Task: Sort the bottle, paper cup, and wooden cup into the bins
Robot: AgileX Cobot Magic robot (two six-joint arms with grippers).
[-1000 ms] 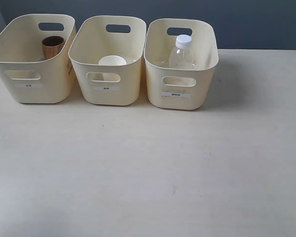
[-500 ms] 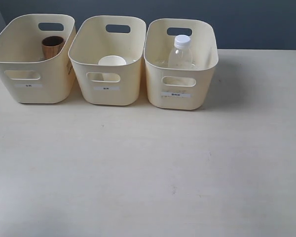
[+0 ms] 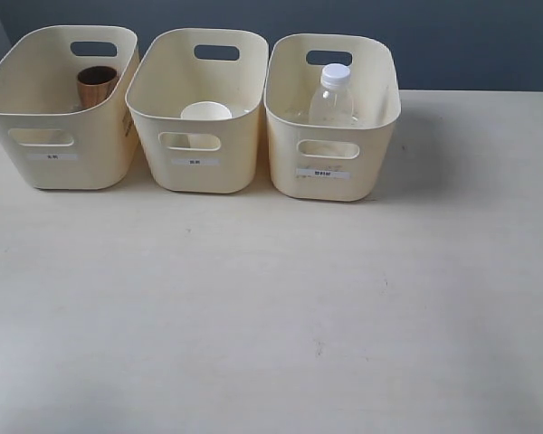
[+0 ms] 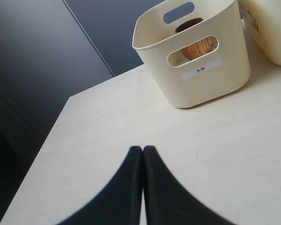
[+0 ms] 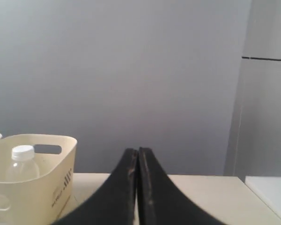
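Three cream bins stand in a row at the back of the table. The left bin [image 3: 59,136] holds the wooden cup [image 3: 97,84], which also shows through the handle cutout [image 4: 196,47] in the left wrist view. In the middle bin [image 3: 197,136] stands the paper cup [image 3: 205,112]. The bottle [image 3: 332,95] stands upright in the right bin [image 3: 330,145], and the right wrist view shows its white cap [image 5: 22,153]. My left gripper [image 4: 142,150] is shut and empty, well above the table. My right gripper [image 5: 137,152] is shut and empty. Neither arm appears in the exterior view.
The pale table [image 3: 271,307] stretches in front of the bins. A dark wall rises behind them. In the left wrist view the table's side edge [image 4: 47,140] runs close to the left bin [image 4: 196,84]. A grey wall fills the right wrist view.
The bottle has shifted very slightly in the right bin and now stands still. Nothing else on the table has moved.
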